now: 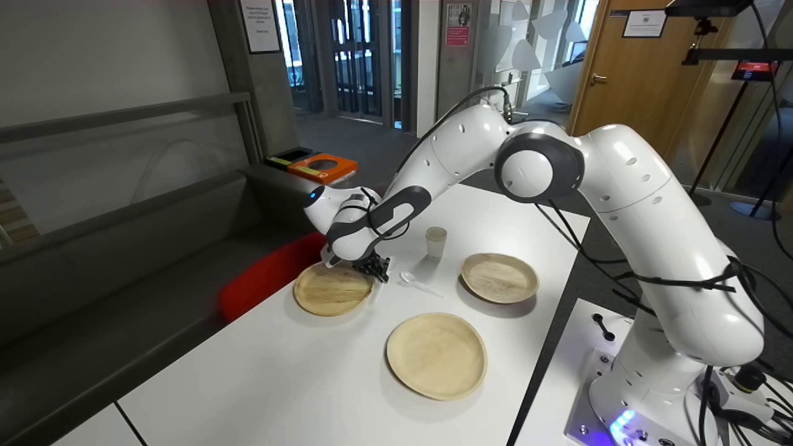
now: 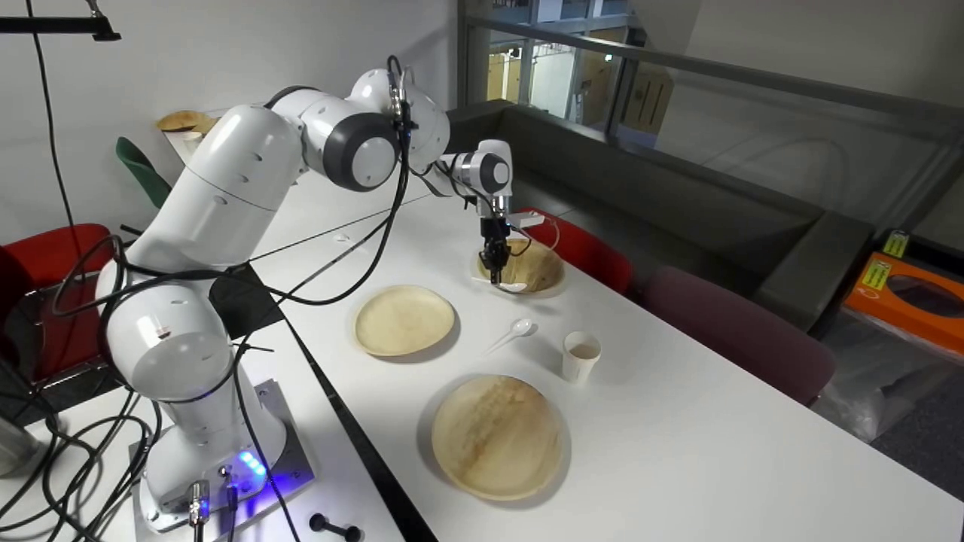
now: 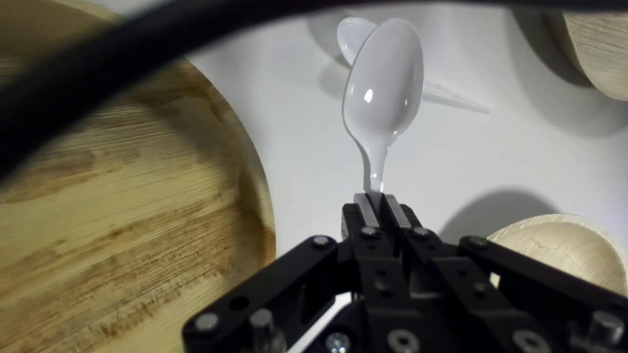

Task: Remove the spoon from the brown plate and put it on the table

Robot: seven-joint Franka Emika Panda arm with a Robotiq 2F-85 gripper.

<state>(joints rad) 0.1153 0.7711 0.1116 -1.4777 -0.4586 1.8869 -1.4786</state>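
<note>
My gripper (image 3: 377, 200) is shut on the handle of the white spoon (image 3: 385, 78), whose bowl points away from the fingers. The spoon's bowl also shows in an exterior view (image 2: 515, 287) beside the fingertips (image 2: 495, 278). The brown plate (image 3: 255, 196) is just left of the spoon in the wrist view. It shows in both exterior views (image 1: 333, 290) (image 2: 536, 265), with the gripper (image 1: 384, 277) at its edge. The held spoon looks to be over the white table (image 3: 314, 162), outside the plate's rim. Its height above the table is hard to tell.
A second, similar spoon (image 1: 409, 279) (image 2: 520, 328) lies on the table ahead, partly behind the held one in the wrist view. A cup (image 1: 435, 243) (image 2: 580, 357), a large pale plate (image 1: 437, 356) (image 2: 404, 320) and another dish (image 1: 499, 277) (image 2: 497, 438) stand nearby.
</note>
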